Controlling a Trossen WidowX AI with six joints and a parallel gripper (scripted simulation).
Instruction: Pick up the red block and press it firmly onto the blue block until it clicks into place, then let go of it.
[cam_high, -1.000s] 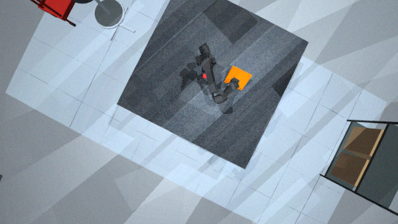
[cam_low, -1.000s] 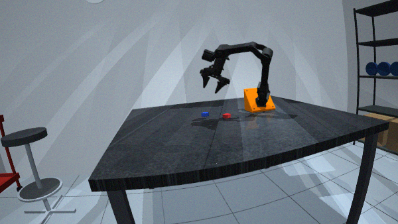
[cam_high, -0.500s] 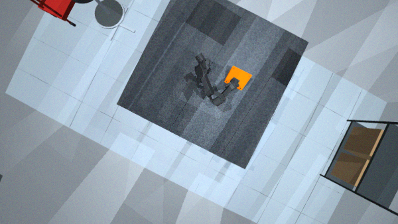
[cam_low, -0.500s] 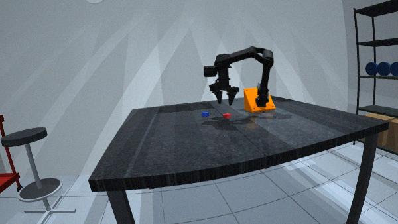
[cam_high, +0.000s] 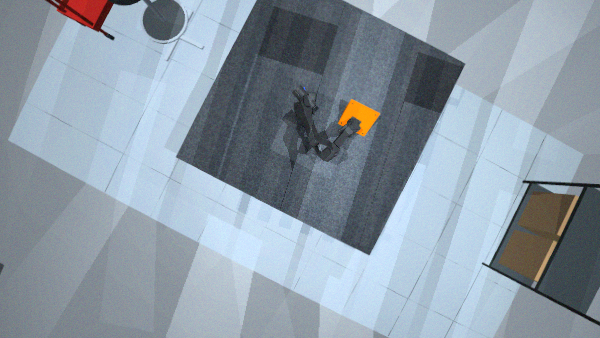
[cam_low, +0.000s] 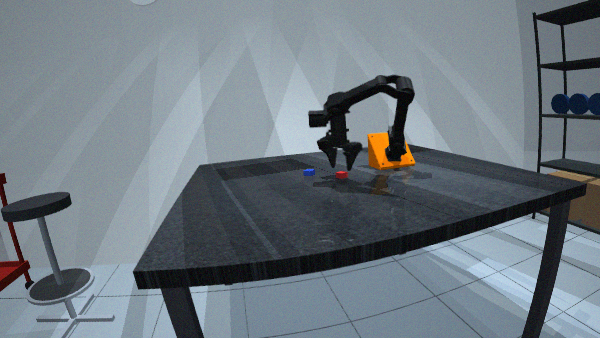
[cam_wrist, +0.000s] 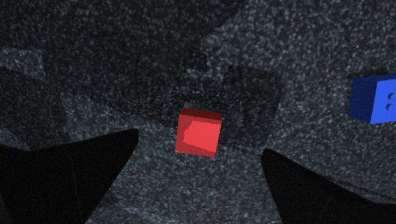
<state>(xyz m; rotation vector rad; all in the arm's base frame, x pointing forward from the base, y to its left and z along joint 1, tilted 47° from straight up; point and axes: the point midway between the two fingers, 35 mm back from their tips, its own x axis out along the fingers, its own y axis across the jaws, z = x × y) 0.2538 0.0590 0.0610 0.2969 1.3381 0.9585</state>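
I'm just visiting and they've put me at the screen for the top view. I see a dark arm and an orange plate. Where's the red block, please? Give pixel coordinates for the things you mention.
Observer: The exterior view shows the red block (cam_low: 341, 175) (cam_wrist: 198, 135) on the table (cam_high: 325, 210) (cam_low: 280, 220), below the gripper (cam_high: 303, 95) (cam_low: 342, 166) (cam_wrist: 200, 144).
Visitor: Has the arm grabbed it?
Observer: No. In the wrist view the gripper is open, with table surface showing between the block and each finger.
Visitor: And the blue one? I only get a tiny blue speck.
Observer: The blue block (cam_low: 309, 172) (cam_wrist: 385, 102) sits apart from the red one, and the wrist view shows small round marks on one face.
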